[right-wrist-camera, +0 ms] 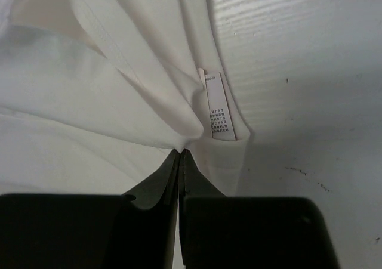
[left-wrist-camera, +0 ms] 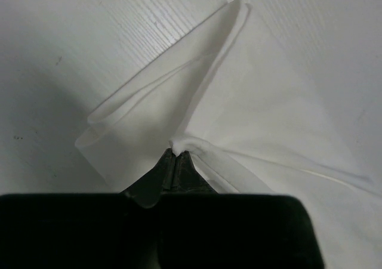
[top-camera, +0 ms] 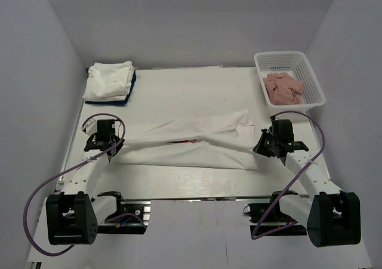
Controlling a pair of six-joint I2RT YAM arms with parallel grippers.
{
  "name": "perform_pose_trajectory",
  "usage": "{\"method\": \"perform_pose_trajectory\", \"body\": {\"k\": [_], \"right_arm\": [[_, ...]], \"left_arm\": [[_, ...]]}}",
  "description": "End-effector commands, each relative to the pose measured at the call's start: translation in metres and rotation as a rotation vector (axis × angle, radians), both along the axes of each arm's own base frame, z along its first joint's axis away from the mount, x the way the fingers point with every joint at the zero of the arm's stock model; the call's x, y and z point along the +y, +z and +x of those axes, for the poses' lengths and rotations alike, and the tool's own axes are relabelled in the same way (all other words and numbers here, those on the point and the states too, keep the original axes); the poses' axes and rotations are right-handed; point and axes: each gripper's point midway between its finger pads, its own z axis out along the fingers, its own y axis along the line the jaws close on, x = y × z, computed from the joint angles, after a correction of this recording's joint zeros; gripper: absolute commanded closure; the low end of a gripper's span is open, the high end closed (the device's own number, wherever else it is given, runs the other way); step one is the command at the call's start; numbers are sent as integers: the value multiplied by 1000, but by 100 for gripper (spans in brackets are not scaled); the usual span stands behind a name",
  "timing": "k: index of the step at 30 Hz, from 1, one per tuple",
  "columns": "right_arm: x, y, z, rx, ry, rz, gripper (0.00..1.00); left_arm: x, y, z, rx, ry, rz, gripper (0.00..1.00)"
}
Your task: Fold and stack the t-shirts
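Observation:
A white t-shirt (top-camera: 191, 141) lies stretched across the middle of the table, a sliver of red print showing under a fold. My left gripper (top-camera: 110, 145) is shut on its left edge; the left wrist view shows the pinched fabric (left-wrist-camera: 197, 147) at my gripper (left-wrist-camera: 176, 152). My right gripper (top-camera: 261, 148) is shut on its right edge; in the right wrist view my gripper (right-wrist-camera: 181, 151) pinches cloth (right-wrist-camera: 119, 102) next to a white care label (right-wrist-camera: 219, 105). A stack of folded white t-shirts (top-camera: 108, 80) sits at the far left.
A white plastic basket (top-camera: 310, 78) at the far right holds pink cloth (top-camera: 283, 87). A dark blue item (top-camera: 128, 90) shows under the folded stack. Grey walls enclose the table on three sides. Purple cables loop beside both arms.

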Motion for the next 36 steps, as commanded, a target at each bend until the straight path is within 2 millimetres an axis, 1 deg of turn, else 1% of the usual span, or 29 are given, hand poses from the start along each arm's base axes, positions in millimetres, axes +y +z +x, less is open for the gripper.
{"method": "perform_pose_trajectory", "body": {"k": [1, 2, 3, 4, 6, 7, 8, 9, 10, 12, 13, 14, 16, 17, 18, 19, 21, 22, 24, 25, 26, 27, 28, 30, 31, 33, 34, 35, 36], "right_arm": [[5, -7, -12, 39, -30, 55, 97], [8, -9, -16, 49, -16, 66, 94], [7, -12, -20, 64, -26, 64, 90], [6, -15, -29, 97, -27, 58, 71], [2, -10, -28, 90, -20, 39, 38], [1, -9, -33, 107, -14, 27, 10], [1, -1, -30, 76, -3, 24, 10], [1, 13, -21, 33, 11, 15, 10], [4, 22, -16, -3, 32, 20, 10], [9, 53, 5, -116, 67, 30, 10], [21, 68, 15, -172, 122, 74, 10], [25, 71, 19, -182, 147, 86, 10], [42, 86, 36, -246, 226, 136, 10], [48, 84, 43, -249, 246, 151, 10], [53, 88, 49, -259, 262, 163, 10], [59, 80, 52, -234, 282, 176, 10], [75, 74, 66, -224, 332, 218, 10], [80, 73, 69, -221, 349, 229, 10], [94, 57, 73, -163, 389, 258, 10], [100, 56, 73, -156, 406, 265, 10], [100, 48, 76, -126, 396, 264, 16], [102, 40, 77, -105, 401, 265, 19], [106, 42, 79, -108, 408, 266, 21], [108, 39, 86, -118, 403, 263, 29], [111, 42, 90, -130, 408, 263, 32], [114, 42, 99, -154, 406, 259, 42], [116, 45, 103, -164, 406, 257, 45], [118, 38, 107, -154, 404, 254, 49], [119, 40, 110, -150, 404, 257, 62]], "left_arm": [[1, -10, -8, 35, 30, -17, 95], [0, -14, -16, 69, 39, -24, 91], [3, -15, -19, 90, 75, -25, 75], [2, -23, -32, 152, 85, -30, 72], [2, -20, -36, 175, 86, -29, 52], [2, -23, -42, 200, 95, -34, 32], [1, -23, -53, 246, 106, -39, 11], [1, -16, -52, 244, 129, -51, 0], [2, -11, -54, 248, 133, -43, 0], [4, 6, -48, 228, 147, -38, 0], [6, 15, -41, 203, 151, -31, 0], [6, 30, -31, 165, 150, -33, 0], [3, 48, -13, 95, 111, -39, 0], [2, 55, -5, 61, 93, -43, 0], [0, 67, 12, -13, 71, -49, 0], [-5, 68, 21, -31, 36, -61, 0], [-17, 71, 41, -97, -21, -97, 0], [-20, 63, 47, -81, -38, -104, 0], [-34, 56, 59, -80, -108, -139, 0], [-38, 49, 62, -63, -141, -145, 0], [-41, 30, 64, -7, -149, -164, 0], [-47, 25, 67, 14, -175, -185, 0], [-49, 20, 70, 34, -190, -190, 0], [-50, -2, 70, 104, -188, -204, 0], [-52, -7, 69, 119, -193, -215, 0], [-52, -24, 58, 165, -196, -214, 0], [-52, -27, 58, 164, -196, -214, 0], [-52, -30, 54, 173, -195, -215, 0], [-52, -33, 51, 182, -194, -216, 0]]}}
